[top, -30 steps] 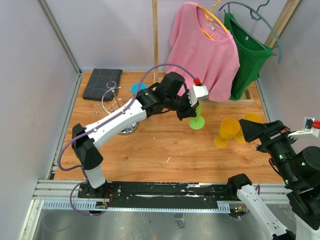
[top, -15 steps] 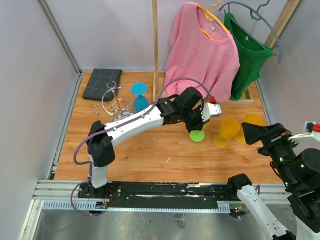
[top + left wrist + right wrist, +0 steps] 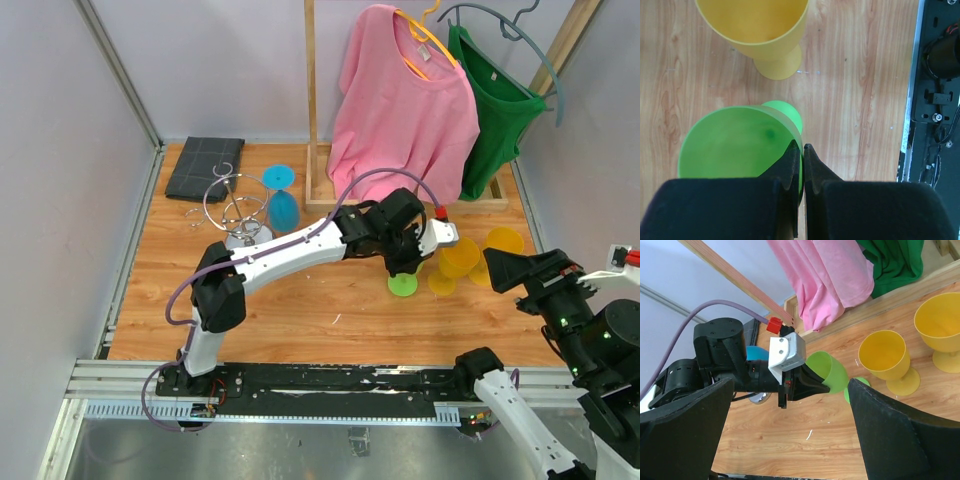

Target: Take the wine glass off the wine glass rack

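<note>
My left gripper is shut on the rim of a green wine glass, one finger inside the bowl and one outside. The glass tilts slightly, its round foot low over the wooden table; I cannot tell whether it touches. The chrome wine glass rack stands at the back left, with a blue wine glass hanging on it upside down. My right gripper is open at the right, empty, its fingers framing the scene.
Two yellow glasses stand just right of the green one; the nearer is close beyond its rim. A folded dark cloth lies back left. A wooden clothes rack holds a pink shirt and green shirt.
My left arm has carried the green glass to the right and lower, away from the rack, ending close beside the yellow glasses. The right arm has barely moved.
</note>
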{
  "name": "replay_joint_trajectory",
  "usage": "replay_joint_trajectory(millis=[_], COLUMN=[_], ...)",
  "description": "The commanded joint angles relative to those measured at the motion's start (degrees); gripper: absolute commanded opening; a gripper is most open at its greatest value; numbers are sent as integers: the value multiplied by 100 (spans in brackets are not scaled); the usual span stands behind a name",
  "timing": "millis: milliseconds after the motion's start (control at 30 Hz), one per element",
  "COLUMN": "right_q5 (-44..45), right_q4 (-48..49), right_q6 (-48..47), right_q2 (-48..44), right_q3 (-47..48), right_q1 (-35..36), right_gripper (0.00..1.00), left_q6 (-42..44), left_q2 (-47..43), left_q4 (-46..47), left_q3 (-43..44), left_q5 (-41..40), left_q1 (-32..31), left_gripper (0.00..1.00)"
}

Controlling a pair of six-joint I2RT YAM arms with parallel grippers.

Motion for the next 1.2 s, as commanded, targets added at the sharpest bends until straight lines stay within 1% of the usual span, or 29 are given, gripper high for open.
replay_joint_trajectory(millis=[0, 433, 767, 800, 833, 900, 967, 1000, 1067, 1167], right_q5=[164, 156, 191, 195, 197, 189, 187, 183, 169, 157], right_q4=[-131, -138, -172, -173, -173, -172, -171, -170, -165, -166], right_q6=[-123, -221, -221, -218, -217, -217, -218, -225, -226, -218], right_q2=[106, 143, 92, 87, 86, 95, 96, 108, 109, 108], right_q3=[213, 280, 299, 296, 287, 288, 279, 278, 274, 275], right_q1=[82, 83, 84, 82, 82, 82, 87, 86, 82, 90], right_gripper=[99, 99, 99, 98, 99, 99, 99, 99, 99, 99], left_q6=[-127, -250, -176, -169, -174, -181, -178, -190, -191, -197], left_q2=[191, 411, 559, 560, 568, 561, 537, 526, 497, 433], left_q4=[187, 490, 472, 463, 446, 417, 410, 412, 410, 366], left_q3=[130, 13, 66, 66, 71, 76, 76, 82, 104, 213], left_q5=[-128, -274, -241, -234, -215, -191, -202, -225, -269, -308], left_q1=[-106, -127, -132, -135, -131, -132, -133, -129, -136, -131], left_gripper=[0, 0, 0, 7, 19, 36, 50, 55, 63, 72])
